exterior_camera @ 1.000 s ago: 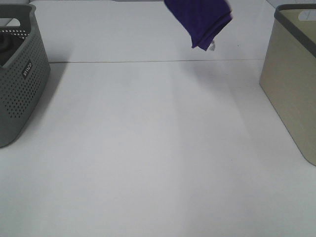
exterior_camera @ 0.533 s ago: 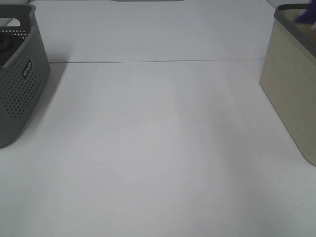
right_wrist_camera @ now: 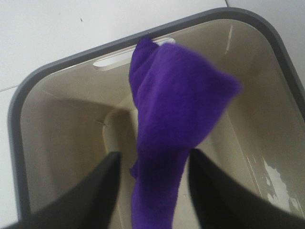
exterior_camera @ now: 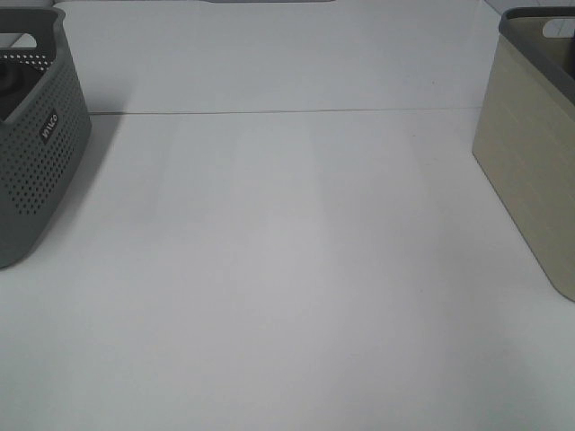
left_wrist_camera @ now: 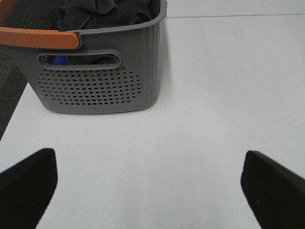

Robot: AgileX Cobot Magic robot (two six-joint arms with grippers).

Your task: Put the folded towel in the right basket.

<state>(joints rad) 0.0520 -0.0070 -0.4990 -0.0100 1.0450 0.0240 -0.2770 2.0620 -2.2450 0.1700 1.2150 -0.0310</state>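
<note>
The folded towel (right_wrist_camera: 176,109) is purple and shows only in the right wrist view. It hangs between my right gripper's (right_wrist_camera: 155,164) black fingers (right_wrist_camera: 107,191), which are opening. It dangles over the inside of the right basket (right_wrist_camera: 47,119), a beige bin with a grey rim. The far tip of the towel is blurred. In the high view the right basket (exterior_camera: 530,171) stands at the right edge; the towel and both grippers are out of that view. My left gripper (left_wrist_camera: 147,160) is open and empty above the white table.
A grey perforated basket (exterior_camera: 36,153) stands at the left edge of the table. In the left wrist view it (left_wrist_camera: 95,86) holds dark clothes (left_wrist_camera: 105,9) and has an orange handle (left_wrist_camera: 38,38). A seam line (exterior_camera: 269,112) crosses the white table.
The purple towel has moved right across the back of the table, out of the high view. It was at the basket's rim half a second ago and now hangs over the basket's inside.
</note>
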